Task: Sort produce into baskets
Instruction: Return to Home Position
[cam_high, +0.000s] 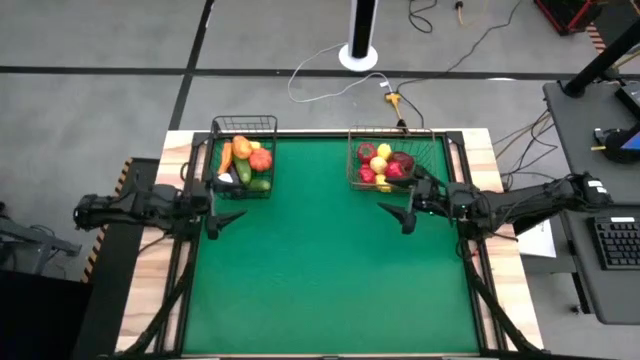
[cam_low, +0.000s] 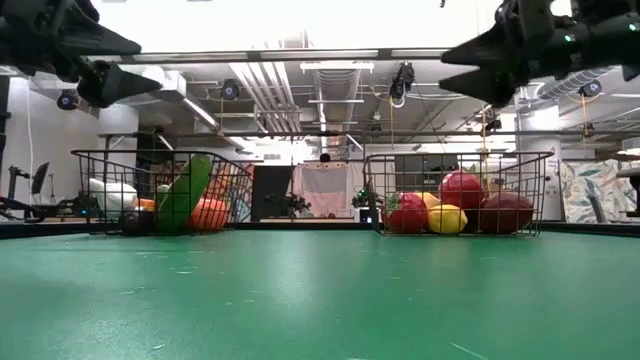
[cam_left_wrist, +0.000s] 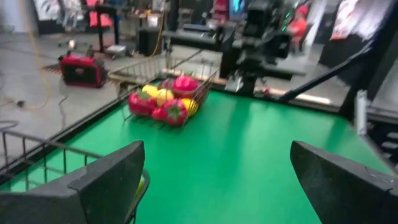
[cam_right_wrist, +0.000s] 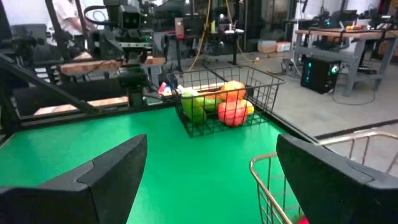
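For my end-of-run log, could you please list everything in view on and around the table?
Black basket: one, dark wire, mat's upper left in the high view.
Brown basket: one, brownish wire, upper right.
Left produce: several pieces; orange, green, red, white; in black basket.
Right produce: several pieces; red, dark red, yellow; in brown basket.
Mat: one, green, covering the table.
Keyboard: one, black, side desk.
Left hand: open, above mat.
Right hand: open, above mat.

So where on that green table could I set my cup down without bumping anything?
The green mat in front of both baskets is bare, as is the strip between them. Crowded spots: the dark basket and the brownish basket, both loaded, with the left arm and right arm hovering beside them, jaws open.
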